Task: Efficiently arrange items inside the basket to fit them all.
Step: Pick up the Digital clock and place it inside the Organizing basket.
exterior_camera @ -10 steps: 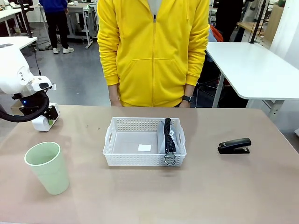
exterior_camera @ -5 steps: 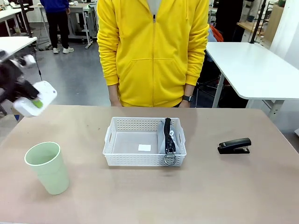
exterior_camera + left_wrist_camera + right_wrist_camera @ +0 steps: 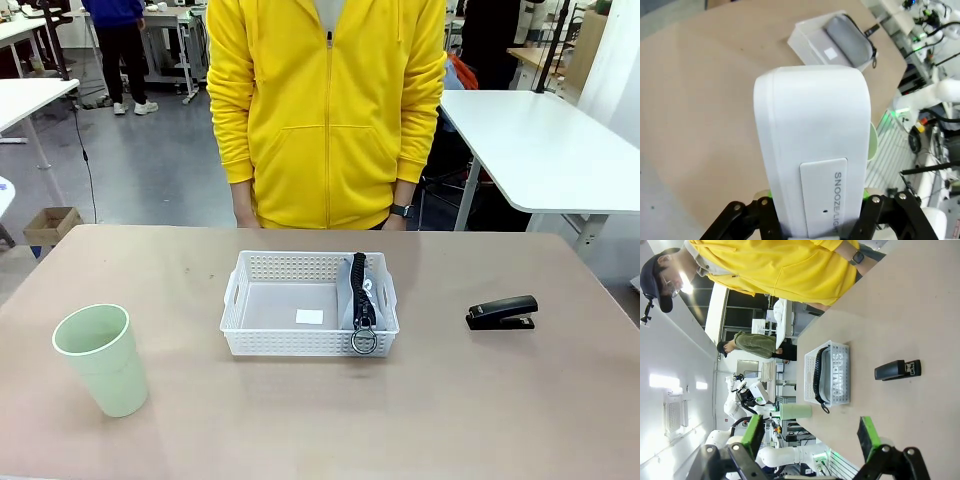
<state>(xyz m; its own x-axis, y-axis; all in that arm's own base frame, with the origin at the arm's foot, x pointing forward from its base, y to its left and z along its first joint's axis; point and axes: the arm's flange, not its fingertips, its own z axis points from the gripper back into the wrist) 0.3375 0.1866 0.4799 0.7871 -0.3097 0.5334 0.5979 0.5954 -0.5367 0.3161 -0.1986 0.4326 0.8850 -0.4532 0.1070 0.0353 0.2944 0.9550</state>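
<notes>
Left jaws are clamping the white box [image 3: 812, 140], seemingly awaiting flat placement in the upper-frame basket [image 3: 807, 45]; right jaws are standing apart.

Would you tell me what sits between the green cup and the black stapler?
In the front view, the white basket, holding the grey pouch, sits between cup and stapler.

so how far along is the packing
Done: the pouch is in the basket, along its right side. In hand: the left claw grips the white box. Left: the cup and the stapler sit on the table outside the basket; the right claw is open and empty.
</notes>
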